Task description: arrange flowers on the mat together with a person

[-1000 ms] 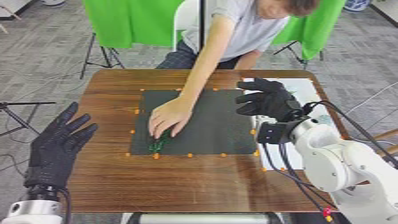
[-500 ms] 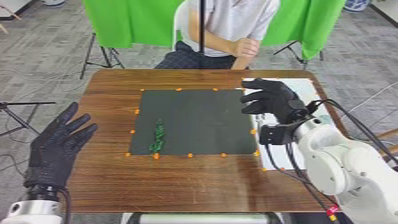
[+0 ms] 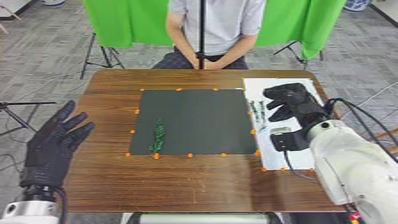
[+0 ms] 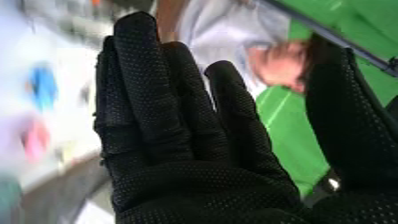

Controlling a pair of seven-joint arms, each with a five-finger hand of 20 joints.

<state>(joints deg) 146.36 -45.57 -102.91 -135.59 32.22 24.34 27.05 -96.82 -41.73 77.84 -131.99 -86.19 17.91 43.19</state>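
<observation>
As green sprig (image 3: 159,136) lies on dark mat (image 3: 200,115), toward its left edge, my right hand (image 3: 293,102) hangs right of mat, above white sheet (image 3: 282,162). Sprig well apart from those fingers. Slim stems (image 3: 262,111) on sheet, just off mat's right edge, near same fingers. Right fingers straight, mostly close together, thumb standing away. Left hand (image 3: 51,147) beyond mat's left edge, fingers straight, spread. Orange marks (image 3: 156,156) around mat.
</observation>
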